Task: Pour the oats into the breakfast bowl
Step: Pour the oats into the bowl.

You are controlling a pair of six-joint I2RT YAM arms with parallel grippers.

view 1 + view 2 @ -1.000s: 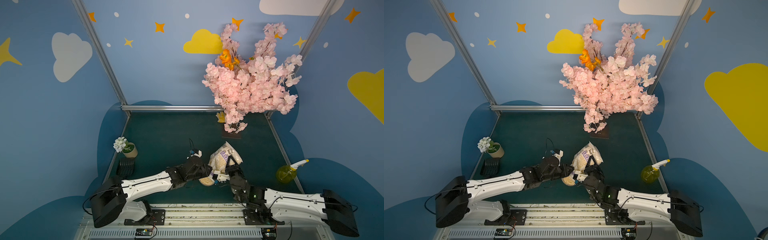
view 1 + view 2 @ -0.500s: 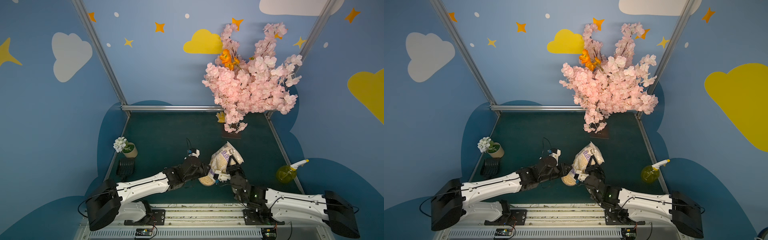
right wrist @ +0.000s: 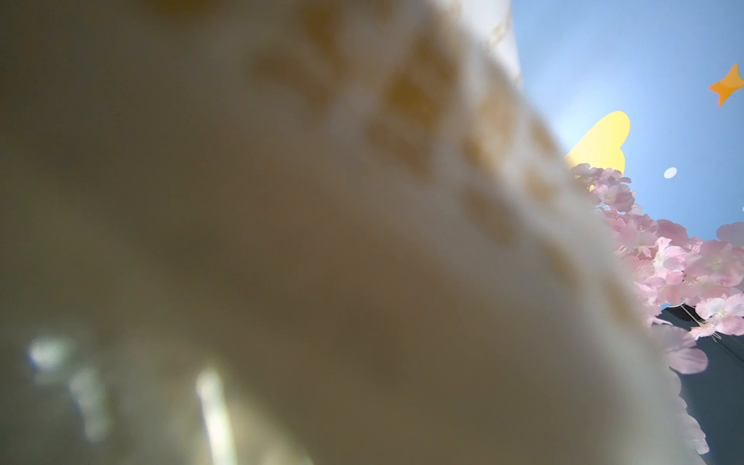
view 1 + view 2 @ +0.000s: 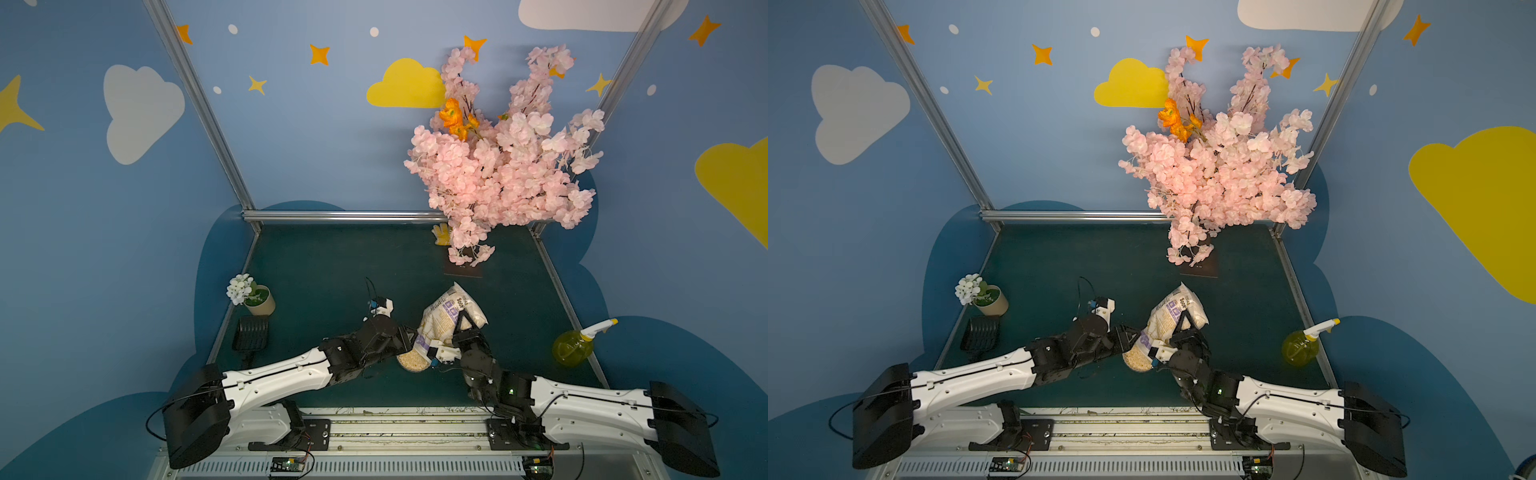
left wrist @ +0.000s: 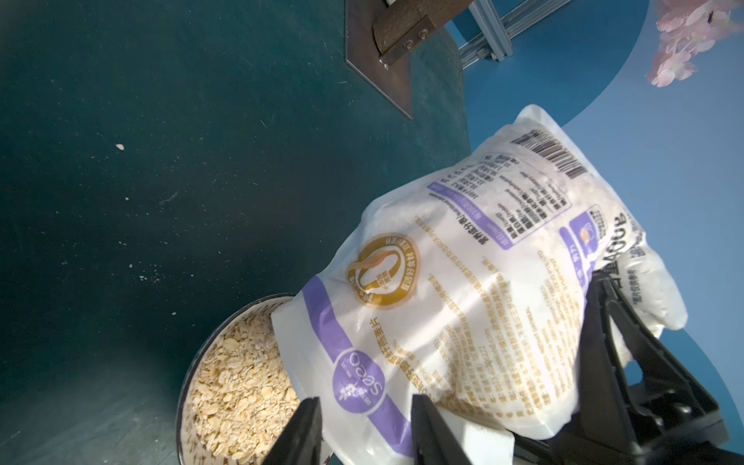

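1. The left tool (image 5: 364, 402) had its two dark fingers parted on either side of the low, purple-banded end of the bag (image 5: 463, 282). Whether they pressed on the plastic could not be told.
2. Just beside those fingers, the breakfast bowl (image 5: 197, 354) sat on the green counter (image 5: 120, 241). It was well filled with the oats (image 5: 241, 386), and the bag's low end overhung its rim.
3. The right tool (image 4: 465, 328) was clamped on the bag's upper half, with one black finger lying across the printed face. The bag hung tilted, with its barcode end raised away from the left tool and its low end over the bowl. In the right wrist view the bag was only a pale blur filling most of the picture.
4. Farther out from the left tool, a few stray flakes (image 5: 120, 147) lay scattered on the counter.
5. Beyond the right tool stood the brown base plate (image 5: 382, 60) of the pink blossom tree (image 4: 498, 178). A yellow spray bottle (image 4: 571, 349) stood well apart to that tool's outer side.
6. Well off the left tool's outer side stood a beige pot of white flowers (image 4: 253, 295), with a black ribbed thing (image 4: 251, 332) just beside it.
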